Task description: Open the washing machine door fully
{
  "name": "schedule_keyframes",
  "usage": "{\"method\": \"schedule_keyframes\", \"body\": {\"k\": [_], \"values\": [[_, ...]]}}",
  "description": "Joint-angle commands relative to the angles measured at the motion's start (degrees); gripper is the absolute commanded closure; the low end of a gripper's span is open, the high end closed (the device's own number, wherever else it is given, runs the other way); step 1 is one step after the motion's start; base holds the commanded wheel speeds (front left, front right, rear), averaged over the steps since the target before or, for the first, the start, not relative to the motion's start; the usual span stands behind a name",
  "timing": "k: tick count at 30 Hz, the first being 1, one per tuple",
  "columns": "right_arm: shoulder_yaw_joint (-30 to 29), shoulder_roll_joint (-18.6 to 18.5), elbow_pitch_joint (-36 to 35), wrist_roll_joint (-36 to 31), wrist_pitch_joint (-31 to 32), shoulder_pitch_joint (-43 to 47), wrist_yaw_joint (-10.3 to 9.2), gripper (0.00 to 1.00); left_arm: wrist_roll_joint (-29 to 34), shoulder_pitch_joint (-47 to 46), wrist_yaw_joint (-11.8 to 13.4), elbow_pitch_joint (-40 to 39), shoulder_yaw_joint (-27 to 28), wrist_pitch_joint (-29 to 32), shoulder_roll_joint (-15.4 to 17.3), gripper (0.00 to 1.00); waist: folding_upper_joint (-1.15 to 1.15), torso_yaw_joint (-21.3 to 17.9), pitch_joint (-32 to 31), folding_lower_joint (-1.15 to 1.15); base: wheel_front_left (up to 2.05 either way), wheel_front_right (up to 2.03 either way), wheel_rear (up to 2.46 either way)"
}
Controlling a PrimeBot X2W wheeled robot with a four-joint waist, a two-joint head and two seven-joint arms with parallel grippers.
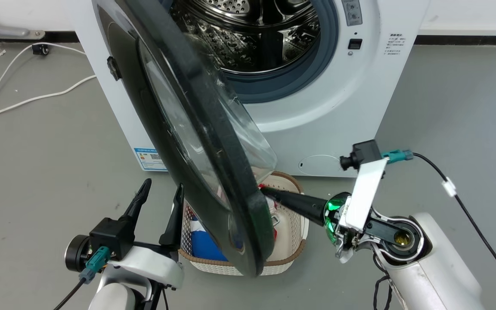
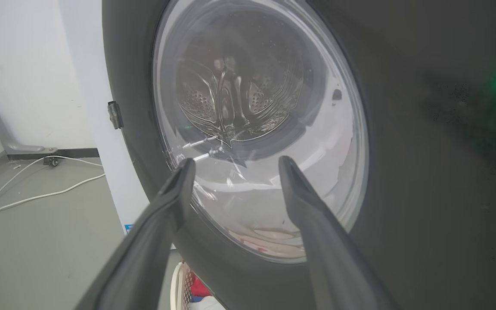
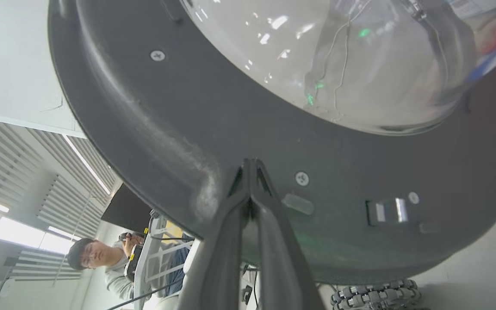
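Now the washing machine door [image 1: 207,142] juts outward, bowl [image 1: 250,137] facing right.

The right gripper [image 1: 263,188] has long, tapering black fingers rooted in a green-lit ring [image 1: 333,215]. Just above the ring, a white bracket [image 1: 366,189] carries a small black camera [image 1: 360,155] with a teal plug [image 1: 396,155] and a thin black cable [image 1: 476,228]. Below the ring swells a glossy white forearm [image 1: 437,275]. Far left of the ring, the left gripper [image 1: 163,184] wears a matching teal plug [image 1: 97,260].

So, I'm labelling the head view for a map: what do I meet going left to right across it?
White cable → left tool → door → right tool → black cable.
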Motion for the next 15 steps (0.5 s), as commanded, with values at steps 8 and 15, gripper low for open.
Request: {"method": "schedule_keyframes", "body": {"k": [8, 15], "values": [[-5.38, 0.1, -0.96, -3.47, -15.56, 3.36, 0.02, 1.0, 0.17, 0.87, -0.13, 0.0, 1.0, -0.14, -0.23, 0.0, 0.0, -0.73, -0.85, 0.01, 0.0, 0.0, 0.0], [-12.77, -2.55, -4.45, -10.4, -30.31, 10.71, 0.02, 1.0, 0.13, 2.08, 0.29, 0.74, 2.14, -0.14, -0.66, 0.0, 0.0, -0.82, -2.99, 0.01, 0.0, 0.0, 0.0]]}}
